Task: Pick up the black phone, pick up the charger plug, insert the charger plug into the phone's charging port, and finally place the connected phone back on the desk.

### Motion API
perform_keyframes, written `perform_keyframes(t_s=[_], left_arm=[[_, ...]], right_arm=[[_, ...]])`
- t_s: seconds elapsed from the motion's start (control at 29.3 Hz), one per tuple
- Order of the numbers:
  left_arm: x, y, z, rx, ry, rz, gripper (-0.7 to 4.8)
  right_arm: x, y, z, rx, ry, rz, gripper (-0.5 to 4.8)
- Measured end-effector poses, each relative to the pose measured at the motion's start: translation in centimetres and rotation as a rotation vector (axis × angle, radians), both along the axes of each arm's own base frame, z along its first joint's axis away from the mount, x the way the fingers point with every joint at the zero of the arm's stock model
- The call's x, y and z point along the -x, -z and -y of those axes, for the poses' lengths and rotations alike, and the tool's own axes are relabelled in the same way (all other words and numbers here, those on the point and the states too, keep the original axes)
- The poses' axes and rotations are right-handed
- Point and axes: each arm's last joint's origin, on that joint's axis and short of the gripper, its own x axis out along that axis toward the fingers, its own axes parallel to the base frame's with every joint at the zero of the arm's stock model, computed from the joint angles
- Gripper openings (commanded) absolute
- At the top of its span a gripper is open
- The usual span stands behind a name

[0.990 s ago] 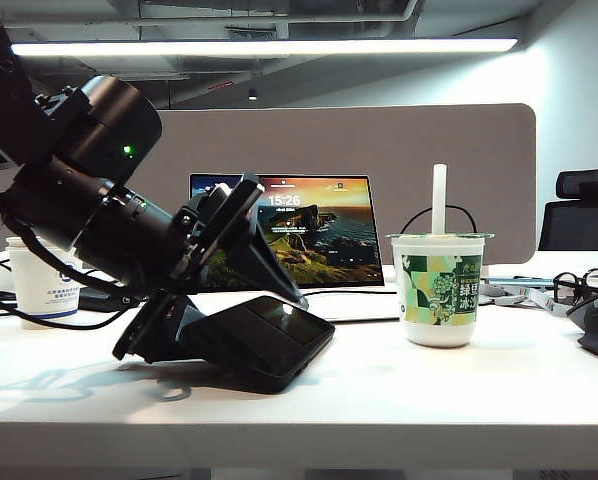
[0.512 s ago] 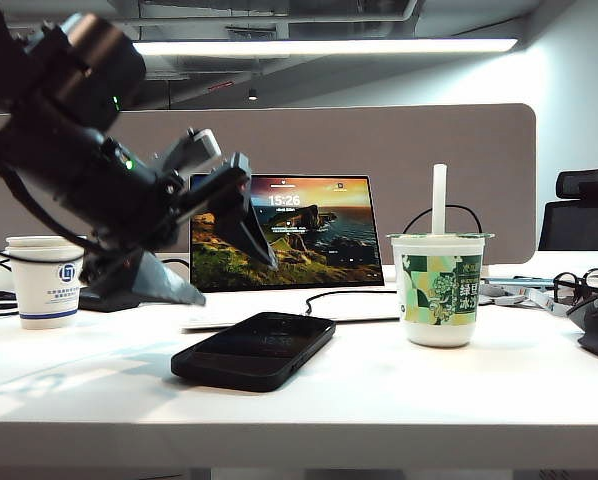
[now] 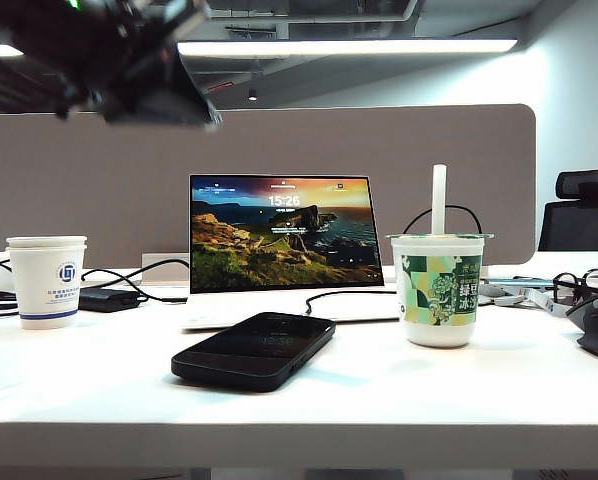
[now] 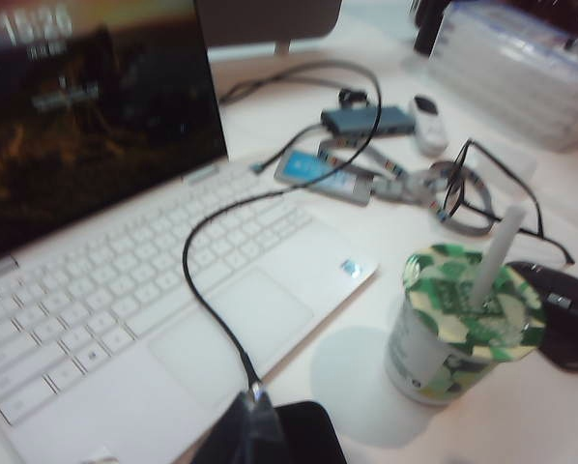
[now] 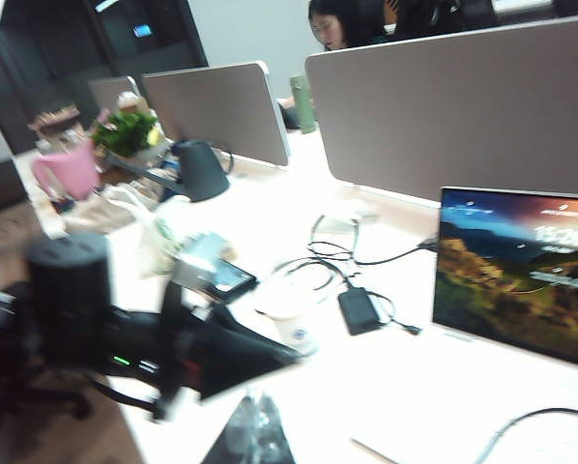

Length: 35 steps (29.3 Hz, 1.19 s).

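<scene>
- The black phone [image 3: 254, 349] lies flat on the desk [image 3: 459, 400], free of both grippers, in front of the laptop [image 3: 284, 245].
- Left gripper [image 3: 184, 100], jaws closed and empty, hangs high above the desk's left side.
- Right gripper [image 5: 253, 430] is closed, empty, away from the phone.
- A cable [image 4: 221, 309] crosses the laptop keyboard to the phone's edge.

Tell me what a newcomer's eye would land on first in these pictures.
Probably the open white laptop with its bright sunset lock screen, mid-desk before the grey divider. In front of it the flat glossy black phone lies on the white desk, a thin black cable running to it. The shut left gripper hangs above left; the right gripper, shut, stays away.
</scene>
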Motion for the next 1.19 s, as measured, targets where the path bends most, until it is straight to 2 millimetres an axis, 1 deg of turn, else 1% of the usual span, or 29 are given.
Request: perform_keyframes(t_s=[0.14,0.31,0.44,0.55,0.65,0.75,0.89,1.06,1.19], left_arm=[[1.4,-1.8,-0.9,-0.01,-0.048,0.067,-0.06],[3.4,-3.5,-2.4,-0.017,-0.156,0.105,-0.06],[5.0,-4.9,-3.4,-0.014,-0.188,0.16,-0.06],[6.0,-5.4,-4.2,-0.06,-0.219,0.198,-0.06],[6.7,-5.7,-4.7,-0.108,-0.241,0.225,-0.06],[6.9,-5.5,-4.8,-0.144,-0.246,0.215,-0.06],[6.9,-4.6,-4.8,-0.159,-0.24,0.197,-0.06],[7.4,-2.2,-4.3,-0.156,-0.208,0.202,-0.06],[7.8,-0.3,-4.5,-0.148,-0.211,0.199,-0.06]], right_arm=[[-0.1,0.3,0.2,0.066,0.091,0.04,-0.02],[-0.2,0.9,0.7,0.137,0.293,0.008,-0.02],[-0.2,1.8,1.1,0.251,0.42,-0.018,-0.02],[-0.3,3.0,1.2,0.295,0.456,-0.044,-0.02],[-0.1,4.8,1.4,0.322,0.488,-0.074,-0.02],[0.3,6.6,1.6,0.339,0.528,-0.088,-0.02],[1.0,9.2,1.9,0.343,0.585,-0.079,-0.02],[2.1,10.7,2.2,0.308,0.598,-0.022,-0.01],[2.5,12.7,2.4,0.322,0.614,-0.037,-0.02]])
